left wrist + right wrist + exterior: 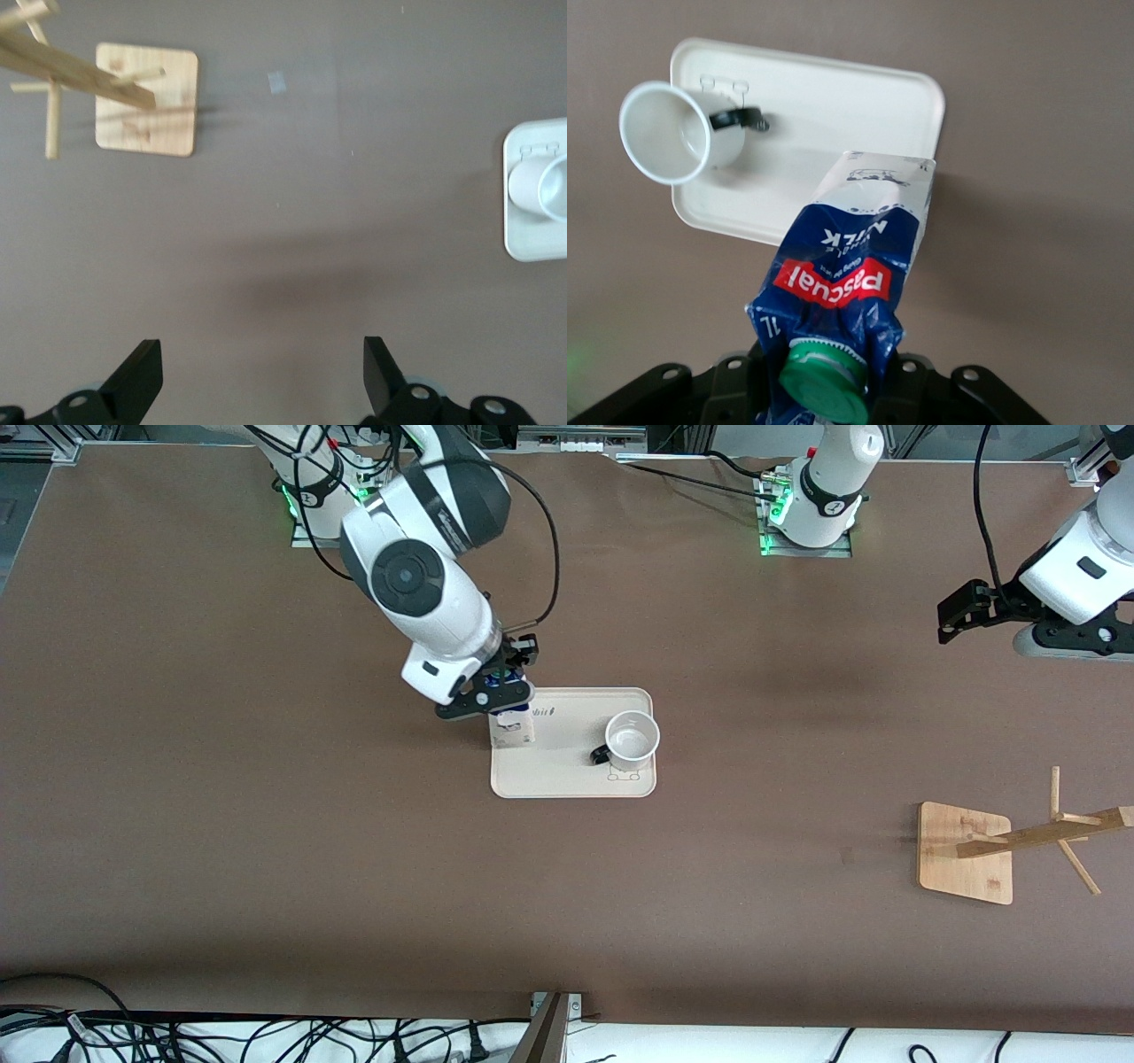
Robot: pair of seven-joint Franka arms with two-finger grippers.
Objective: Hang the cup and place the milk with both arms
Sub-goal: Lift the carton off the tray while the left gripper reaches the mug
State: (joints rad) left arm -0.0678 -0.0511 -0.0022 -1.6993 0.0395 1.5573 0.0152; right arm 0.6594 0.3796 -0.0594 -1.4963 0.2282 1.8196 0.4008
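Milk carton (512,722) is seen gripped near its crumpled gable by the right gripper (496,691), apparently just lifted at the white tray's (576,779) nine-o'clock end; the smiley cup (632,741) stands at three o'clock on it. The carton should be kept upright, squeezed lightly. The left gripper (257,376) waits spread wide over bare table, the wooden rack (966,852) near.
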